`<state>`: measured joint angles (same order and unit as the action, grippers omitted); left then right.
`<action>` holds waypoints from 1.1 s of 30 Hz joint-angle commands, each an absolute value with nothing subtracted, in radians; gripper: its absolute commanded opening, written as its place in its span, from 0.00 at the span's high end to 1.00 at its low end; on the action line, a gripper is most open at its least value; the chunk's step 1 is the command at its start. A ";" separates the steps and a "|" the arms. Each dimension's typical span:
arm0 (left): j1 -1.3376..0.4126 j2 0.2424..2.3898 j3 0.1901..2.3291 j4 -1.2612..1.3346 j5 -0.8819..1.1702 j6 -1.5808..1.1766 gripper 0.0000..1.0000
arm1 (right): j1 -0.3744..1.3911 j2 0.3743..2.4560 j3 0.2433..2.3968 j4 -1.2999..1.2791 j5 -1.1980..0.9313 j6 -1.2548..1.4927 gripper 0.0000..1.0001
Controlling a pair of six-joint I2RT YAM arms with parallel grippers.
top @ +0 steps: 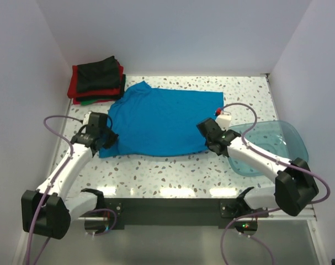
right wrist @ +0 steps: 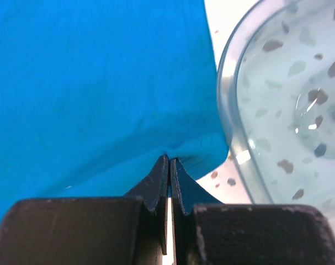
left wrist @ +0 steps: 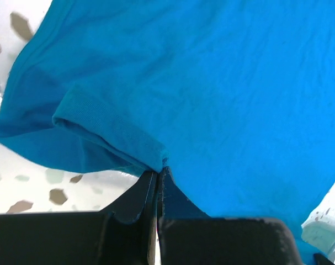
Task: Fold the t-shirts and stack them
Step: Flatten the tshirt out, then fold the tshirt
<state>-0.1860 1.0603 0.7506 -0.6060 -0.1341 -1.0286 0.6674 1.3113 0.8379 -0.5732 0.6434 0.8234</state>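
A bright blue t-shirt (top: 161,118) lies spread on the speckled table. My left gripper (top: 105,138) is shut on its near left edge by the sleeve; in the left wrist view the jaws (left wrist: 158,172) pinch the blue cloth (left wrist: 211,83). My right gripper (top: 207,132) is shut on the shirt's near right corner; in the right wrist view the jaws (right wrist: 169,160) pinch the cloth (right wrist: 101,72). A stack of folded dark green/black and red t-shirts (top: 96,80) sits at the back left corner.
A translucent blue-green plastic tub (top: 277,143) stands to the right of the shirt, under my right arm; its rim shows in the right wrist view (right wrist: 233,110). A small white object with a red tip (top: 223,117) is fixed to my right gripper. White walls enclose the table.
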 commanded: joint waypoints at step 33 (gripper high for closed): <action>-0.216 1.632 1.243 -0.341 -0.190 -0.724 0.00 | 0.407 1.692 1.289 -0.473 0.464 0.463 0.01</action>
